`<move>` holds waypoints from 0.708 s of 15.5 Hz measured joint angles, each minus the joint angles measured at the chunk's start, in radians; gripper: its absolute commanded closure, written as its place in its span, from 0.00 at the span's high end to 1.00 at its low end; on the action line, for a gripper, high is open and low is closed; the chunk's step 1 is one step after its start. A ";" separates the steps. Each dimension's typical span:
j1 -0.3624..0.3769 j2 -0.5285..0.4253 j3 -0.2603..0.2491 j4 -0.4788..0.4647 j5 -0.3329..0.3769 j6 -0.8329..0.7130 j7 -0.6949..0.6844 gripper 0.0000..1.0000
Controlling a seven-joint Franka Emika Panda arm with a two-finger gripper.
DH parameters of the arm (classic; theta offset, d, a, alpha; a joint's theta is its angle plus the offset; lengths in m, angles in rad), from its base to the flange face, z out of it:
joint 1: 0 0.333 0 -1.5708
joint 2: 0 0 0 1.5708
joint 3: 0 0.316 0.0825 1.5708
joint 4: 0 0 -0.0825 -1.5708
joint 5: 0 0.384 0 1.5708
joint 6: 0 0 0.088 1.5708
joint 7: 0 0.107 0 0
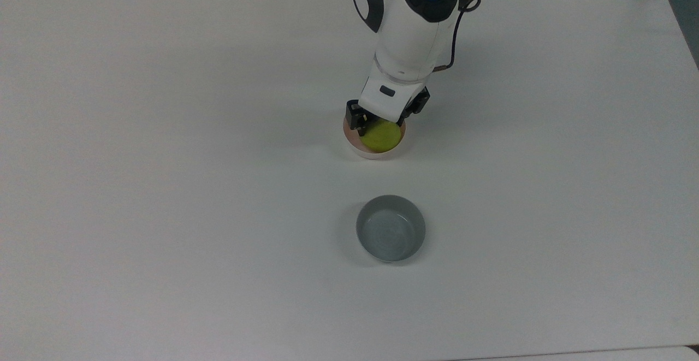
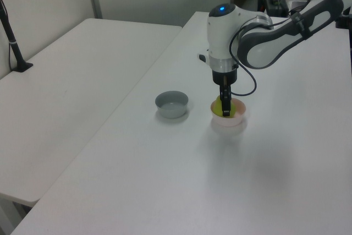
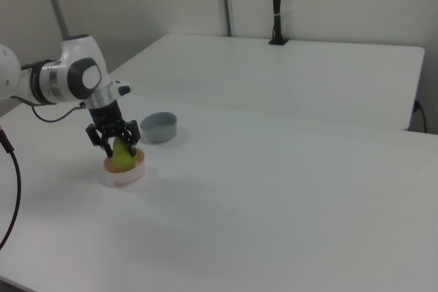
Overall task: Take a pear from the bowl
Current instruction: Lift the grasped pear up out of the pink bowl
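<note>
A: In the right view, starting at the left, what can you make out?

B: The white arm (image 3: 65, 76) runs off the frame's left edge, so its base is cut off. Its gripper (image 3: 115, 143) points down into the pink bowl (image 3: 124, 169), and the dark fingers (image 3: 131, 140) stand either side of the yellow-green pear (image 3: 122, 154).

A: Are the jaws clamped on it?

B: They sit close against its two sides, and they press it. The pear is upright in the pink bowl, and its lower part is hidden by the bowl wall.

A: And to the right of that?

B: The grey bowl (image 3: 159, 127) stands near the pink one, apart from it, on the white worktop (image 3: 287, 189).

A: Does the top view help?

B: Partly. The arm's wrist covers the far half of the pink bowl (image 1: 356, 143), and only the near part of the pear (image 1: 380, 138) shows. The gripper (image 1: 383, 119) is mostly under the white housing; one black finger (image 1: 357, 119) peeks out at the top view's left of the fruit.

A: The left view?

B: Left to right: the grey bowl (image 2: 171, 104), then the pink bowl (image 2: 228, 120) with the pear (image 2: 231, 110) in it. The gripper (image 2: 225, 104) is seen edge on, one finger in front of the other, so the gap is hidden.
</note>
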 measured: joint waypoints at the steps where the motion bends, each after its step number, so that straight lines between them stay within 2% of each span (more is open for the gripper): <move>1: 0.000 -0.015 0.000 0.005 0.000 -0.005 0.000 0.27; 4: -0.004 -0.100 0.000 0.050 0.027 -0.096 0.000 0.27; 8: -0.018 -0.186 0.003 0.055 0.034 -0.165 0.000 0.27; 11: -0.113 -0.206 0.050 0.055 0.034 -0.166 0.000 0.27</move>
